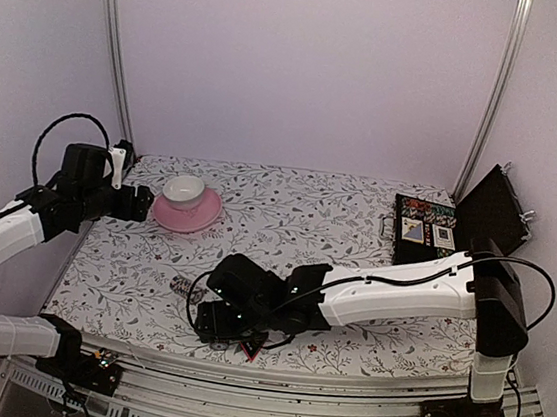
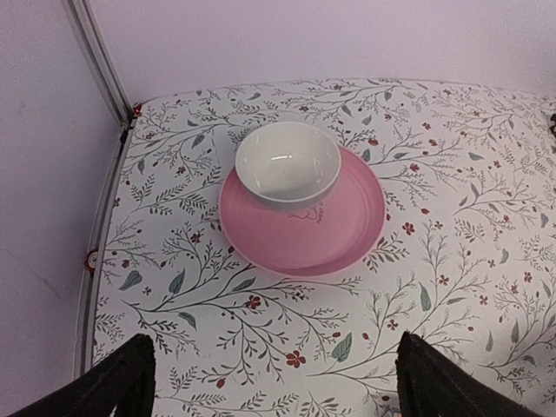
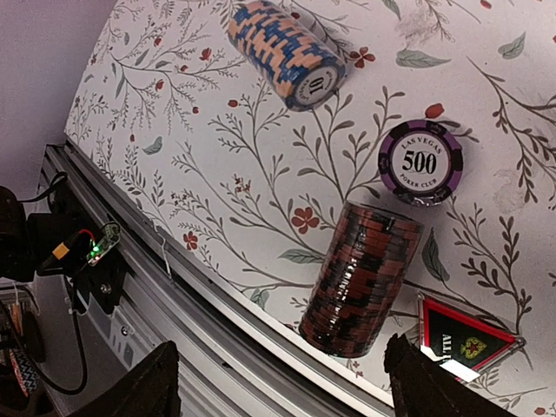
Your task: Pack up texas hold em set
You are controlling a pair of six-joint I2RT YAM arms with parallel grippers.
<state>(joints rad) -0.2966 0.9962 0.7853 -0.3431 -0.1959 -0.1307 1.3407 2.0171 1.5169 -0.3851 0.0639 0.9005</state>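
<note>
The set's black case [image 1: 425,232] lies open at the back right, its lid [image 1: 494,207] raised. Near the front edge, the right wrist view shows a red-black chip roll [image 3: 360,278] lying on its side, a purple 500 chip lying flat, a blue-orange roll [image 3: 287,54] and the red-black triangle marker [image 3: 465,339]. My right gripper [image 3: 282,352] hangs open over the table's front edge, the red-black roll just ahead of its fingertips, nothing held. My left gripper [image 2: 274,369] is open and empty, short of the saucer.
A pink saucer [image 2: 347,221] holding a white cup [image 2: 287,163] sits at the back left, just in front of the left gripper [image 1: 142,203]. A metal rail [image 3: 200,313] runs along the table's front edge beneath the right gripper [image 1: 220,323]. Frame posts [image 1: 115,49] stand at the back corners.
</note>
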